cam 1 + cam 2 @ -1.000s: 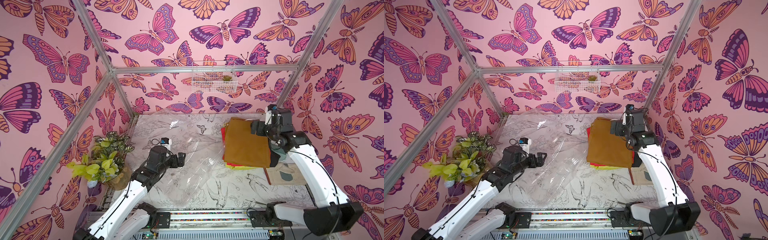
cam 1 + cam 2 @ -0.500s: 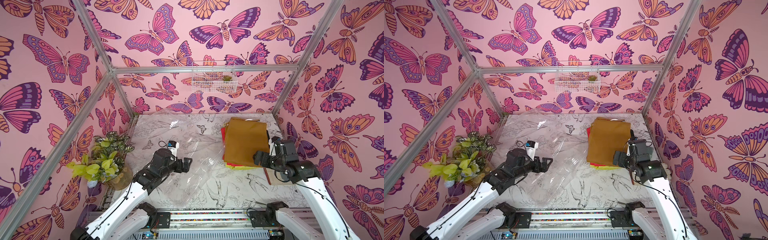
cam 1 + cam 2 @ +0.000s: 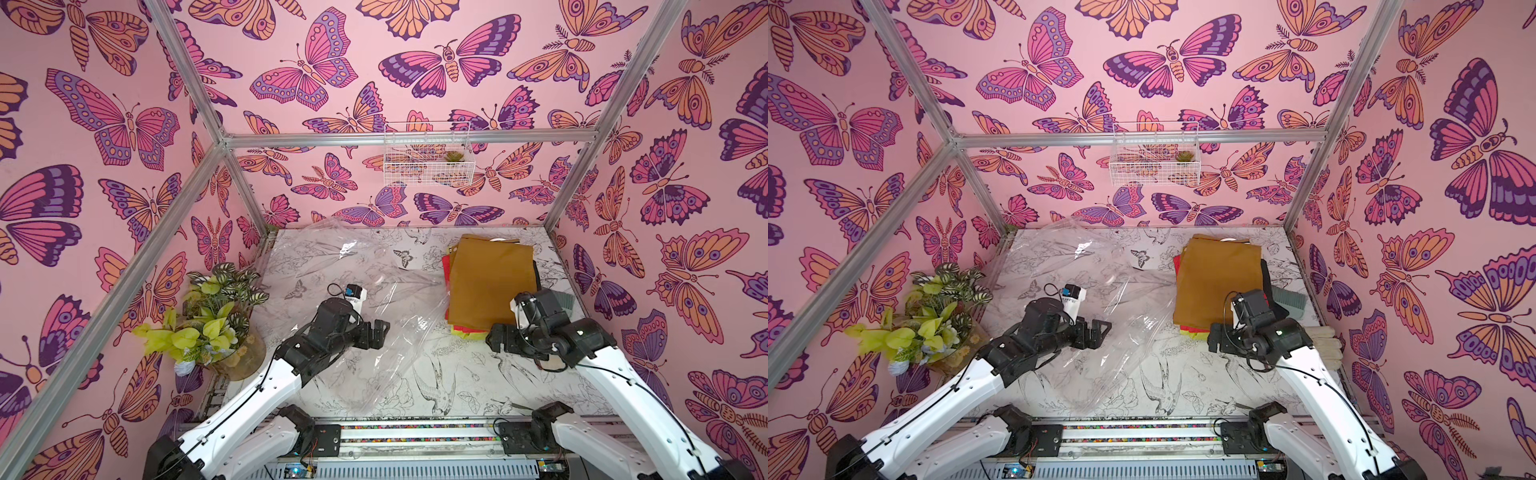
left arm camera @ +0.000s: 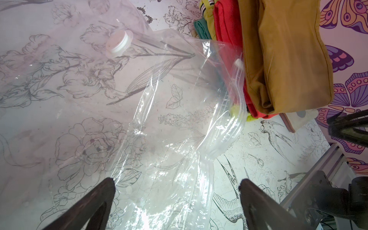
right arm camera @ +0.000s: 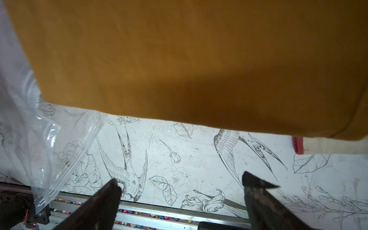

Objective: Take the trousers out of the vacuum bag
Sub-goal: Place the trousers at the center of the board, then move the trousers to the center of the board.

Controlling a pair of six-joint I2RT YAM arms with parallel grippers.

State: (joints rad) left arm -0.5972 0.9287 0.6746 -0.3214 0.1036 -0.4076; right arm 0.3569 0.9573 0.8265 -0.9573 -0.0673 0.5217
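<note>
Lying folded in a stack at the table's far right, the trousers (image 3: 490, 282) are topped by a mustard-brown garment, with red, yellow and teal layers seen beneath in the left wrist view (image 4: 225, 29). The large crinkly transparent vacuum bag (image 3: 374, 299) is spread flat across the middle and left of the white bird-printed table (image 3: 457, 374), and its zip edge is lapped against the stack's left side. The right gripper (image 3: 492, 343) is held wide apart and empty, just beside the stack's near edge, over bare tabletop. The left gripper (image 3: 380, 332) is likewise spread wide with nothing grasped, above the bag's plastic; contact cannot be told. The stack is set close to the right and back walls. Bare table is left along the front edge. Pale work gloves (image 3: 1325, 345) are seen by the right wall, a leafy potted plant (image 3: 212, 320) at the left.
</note>
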